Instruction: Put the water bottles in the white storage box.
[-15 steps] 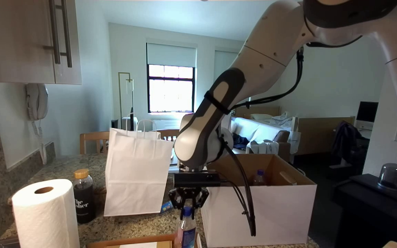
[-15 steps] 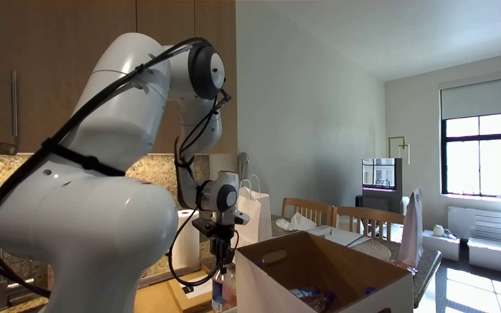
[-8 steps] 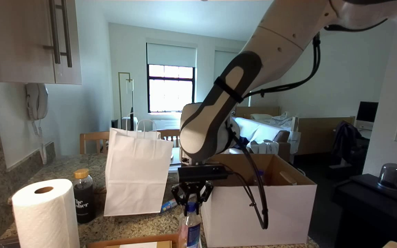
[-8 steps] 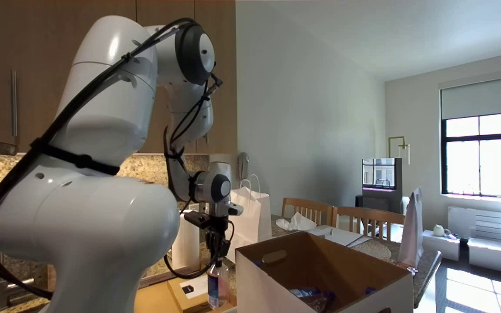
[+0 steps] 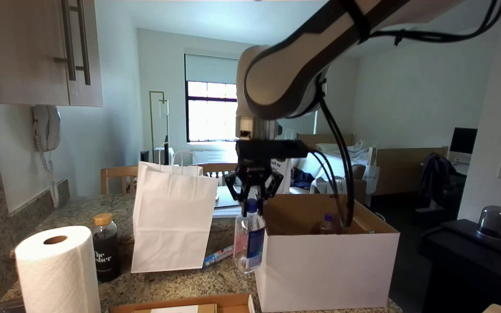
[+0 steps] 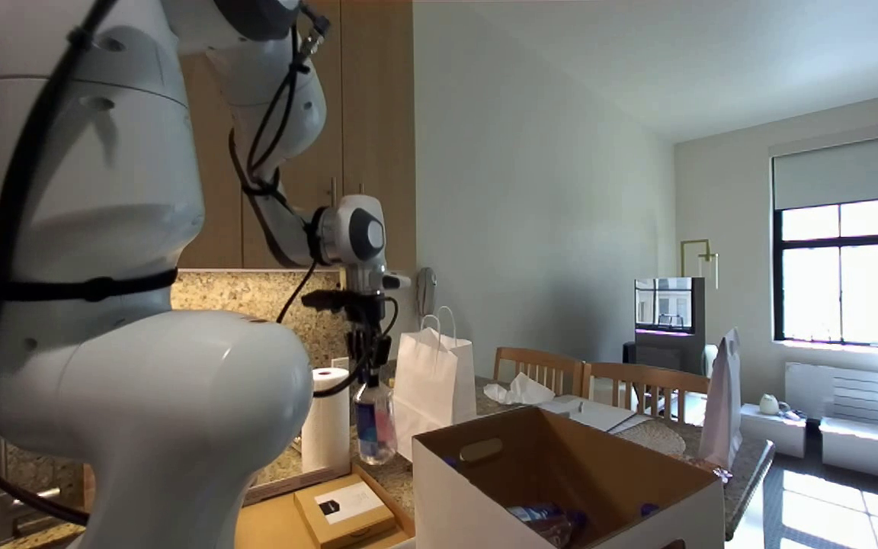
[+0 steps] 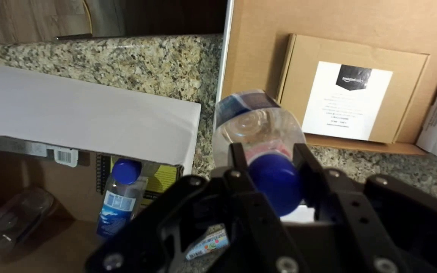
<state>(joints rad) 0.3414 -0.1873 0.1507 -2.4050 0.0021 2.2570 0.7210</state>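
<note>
the water bottles [image 5: 249,244] are clear, glossy plastic; the storage box [image 5: 326,271], matt cardboard; the bench [image 7: 127,64], polished stone.

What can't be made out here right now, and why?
Bottle count in the white storage box: near walls hide some floor in both exterior views.
Wording on the held bottle: too small in both exterior views.
Fine print on parcel: blurred, wrist view.
Cap of leftmost bottle: cut by wrist view's left edge.

The bottle [image 5: 249,242] has risen, seemingly clear of the counter [image 5: 168,284].
</note>
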